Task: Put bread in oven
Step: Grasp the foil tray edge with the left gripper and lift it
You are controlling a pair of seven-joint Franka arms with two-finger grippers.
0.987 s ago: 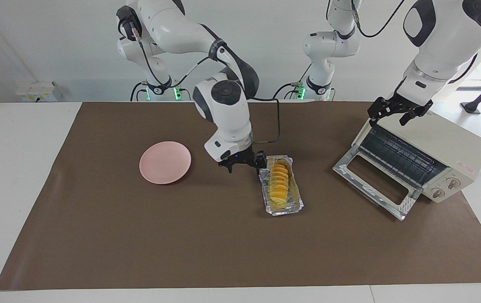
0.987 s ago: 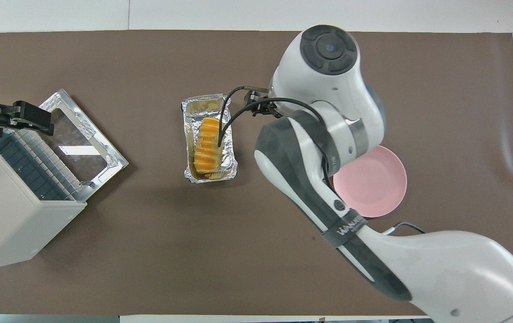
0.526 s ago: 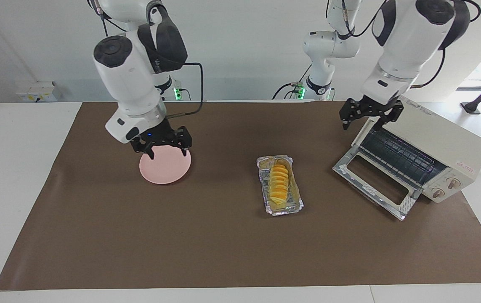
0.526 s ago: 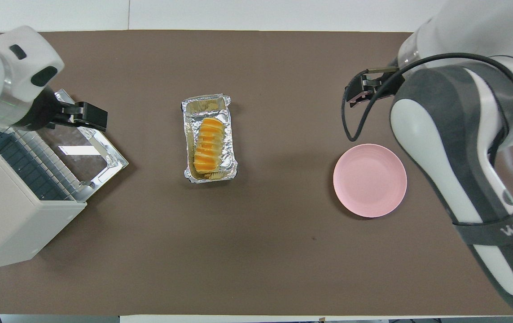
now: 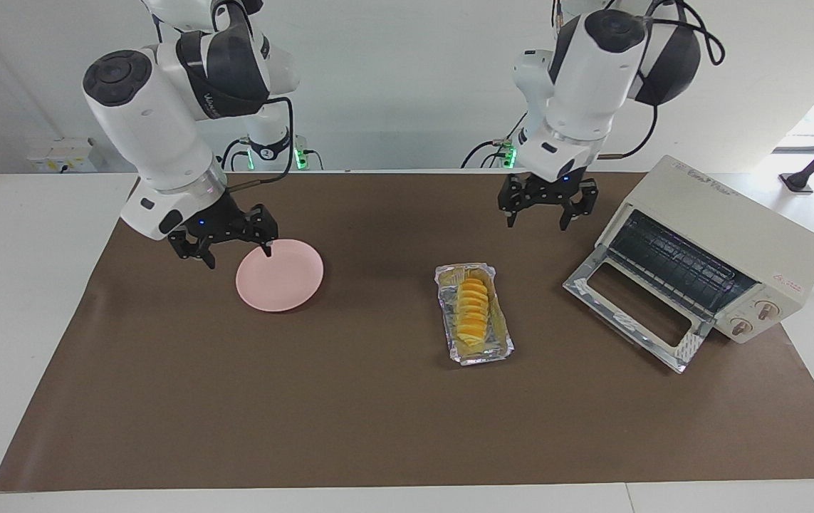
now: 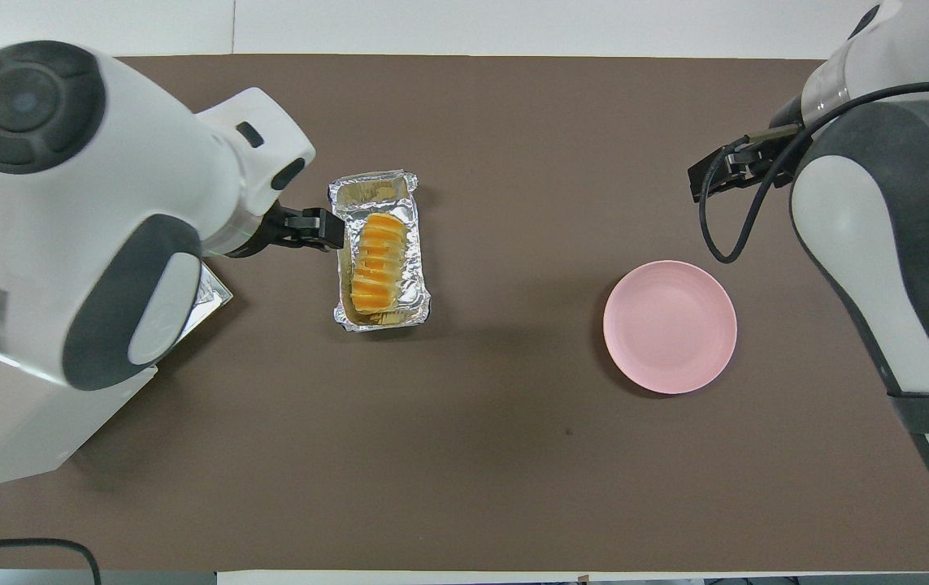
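Note:
The bread (image 5: 473, 313) (image 6: 379, 264), a row of yellow-orange slices, lies in a crinkled foil tray (image 5: 465, 271) (image 6: 370, 187) in the middle of the brown mat. The cream oven (image 5: 734, 239) (image 6: 9, 439) stands at the left arm's end, and its glass door (image 5: 634, 313) is dropped open onto the mat. My left gripper (image 5: 536, 217) (image 6: 332, 230) hangs open and empty over the mat between the tray and the oven. My right gripper (image 5: 237, 251) (image 6: 712, 175) hangs open and empty beside the pink plate.
A round pink plate (image 5: 280, 274) (image 6: 670, 327) lies on the mat toward the right arm's end. The brown mat (image 5: 378, 413) covers most of the white table. In the overhead view the left arm hides most of the oven.
My right gripper swung from beside the foil tray out past the pink plate. My left gripper left the oven's top and came toward the tray. Bread, tray and oven stayed put.

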